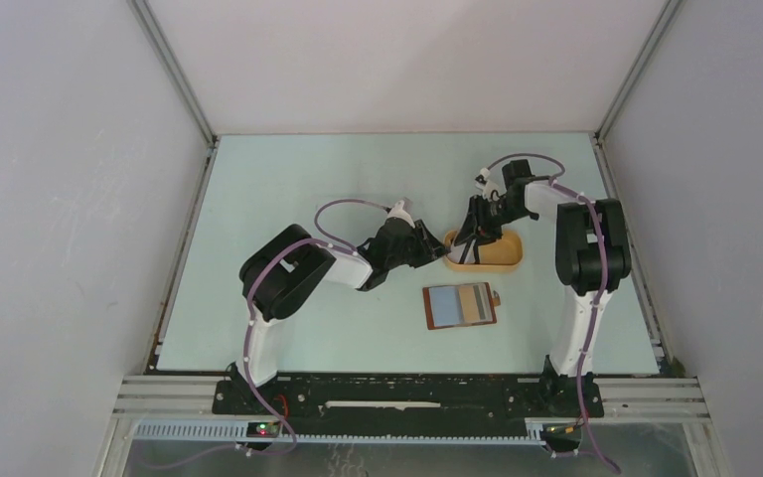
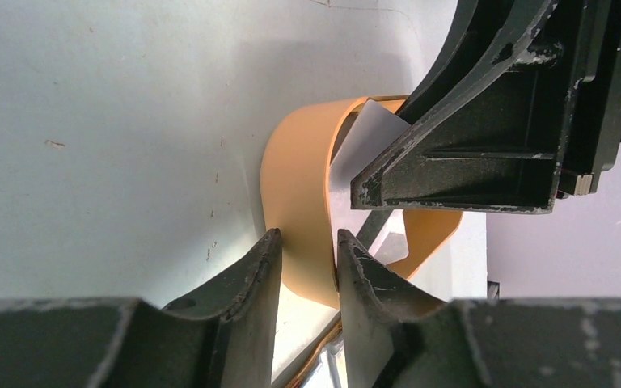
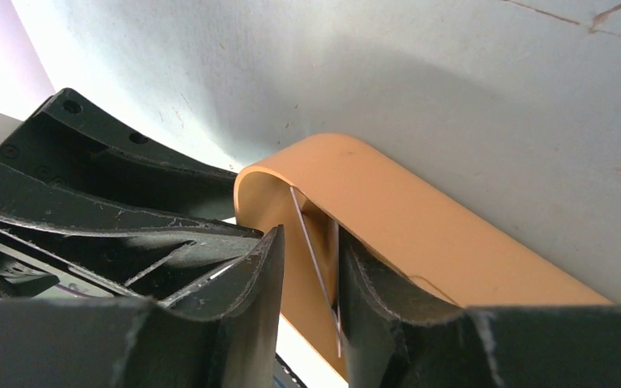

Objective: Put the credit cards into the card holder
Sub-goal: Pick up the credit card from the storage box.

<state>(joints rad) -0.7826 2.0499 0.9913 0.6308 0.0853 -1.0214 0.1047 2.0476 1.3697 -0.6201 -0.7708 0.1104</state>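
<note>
The orange-yellow oval tray [image 1: 502,253] lies mid-table. A pale credit card [image 2: 368,141] stands tilted up inside its left end. My left gripper [image 2: 307,242] straddles the tray's end wall [image 2: 295,186] and is part open. My right gripper [image 3: 309,242] hangs over the same end of the tray [image 3: 420,218]. Its jaws are apart around the thin card edge [image 3: 301,212], which leans on one finger [image 3: 356,275]. The reddish-brown card holder [image 1: 484,303] lies open in front of the tray, with a bluish-grey card [image 1: 446,306] on its left half.
The two grippers are almost touching: the right one [image 2: 469,153] fills the upper right of the left wrist view, and the left one [image 3: 89,202] sits at the left of the right wrist view. Enclosure walls ring the pale green table [image 1: 288,199].
</note>
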